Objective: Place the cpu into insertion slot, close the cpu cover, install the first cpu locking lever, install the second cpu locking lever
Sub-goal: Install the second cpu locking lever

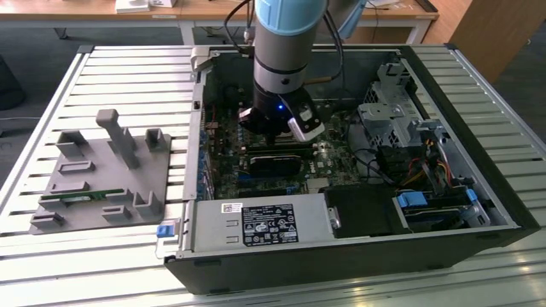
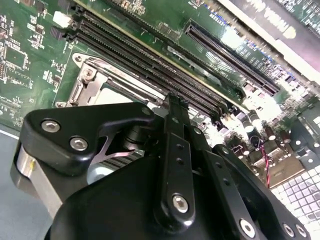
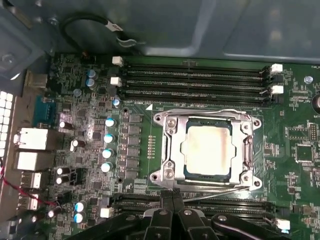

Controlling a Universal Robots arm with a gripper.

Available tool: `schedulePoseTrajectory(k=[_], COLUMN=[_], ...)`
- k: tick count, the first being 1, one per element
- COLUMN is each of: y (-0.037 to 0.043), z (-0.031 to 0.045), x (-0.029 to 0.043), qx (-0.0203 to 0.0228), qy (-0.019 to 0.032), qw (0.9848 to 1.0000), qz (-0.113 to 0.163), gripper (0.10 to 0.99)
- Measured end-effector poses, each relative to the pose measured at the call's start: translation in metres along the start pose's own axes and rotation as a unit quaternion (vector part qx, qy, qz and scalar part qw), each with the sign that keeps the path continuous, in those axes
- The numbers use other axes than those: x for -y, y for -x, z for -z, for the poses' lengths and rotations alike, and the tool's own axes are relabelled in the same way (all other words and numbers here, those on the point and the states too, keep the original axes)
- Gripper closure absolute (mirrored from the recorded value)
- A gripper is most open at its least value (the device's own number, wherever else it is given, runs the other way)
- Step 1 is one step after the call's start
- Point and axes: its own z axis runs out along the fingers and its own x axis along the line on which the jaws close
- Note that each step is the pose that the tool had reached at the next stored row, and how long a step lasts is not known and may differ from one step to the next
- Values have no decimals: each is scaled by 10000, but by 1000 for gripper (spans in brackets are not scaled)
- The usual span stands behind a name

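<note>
- grey fixture plate (image 1: 102, 185) lies on the slatted tabletop (image 1: 51, 256), near its left edge in the exterior view;
- cpu (image 3: 207, 148) sits in the socket, cpu cover (image 3: 172, 145) closed around it;
- gripper (image 3: 172, 197) hangs just beside the socket edge, jaws together, holding nothing.

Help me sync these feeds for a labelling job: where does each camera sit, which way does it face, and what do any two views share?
Exterior view: off the arm, above and outside the open computer case, looking down at it; the arm and gripper reach inside.
First wrist view: on the arm, facing straight onto the motherboard; the cpu sits inside the closed cpu cover, gripper at the frame edge.
Second wrist view: on the arm, looking obliquely past the gripper body.
Shared: both wrist views show the cpu cover and memory slots.
</note>
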Motion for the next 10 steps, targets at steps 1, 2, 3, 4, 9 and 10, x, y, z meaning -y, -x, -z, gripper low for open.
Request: schedulePoseTrajectory(k=[1, 2, 3, 4, 9, 10], y=[-3, -7, -14, -22, -64, -68], z=[2, 4, 5, 7, -19, -35], x=[15, 27, 36, 42, 46, 50], qx=[1, 1, 2, 2, 4, 4], qy=[19, 36, 55, 74, 147, 173], qw=[10000, 10000, 10000, 10000, 9999, 9998], qz=[0, 0, 1, 0, 3, 4], gripper=[980, 980, 980, 980, 980, 980])
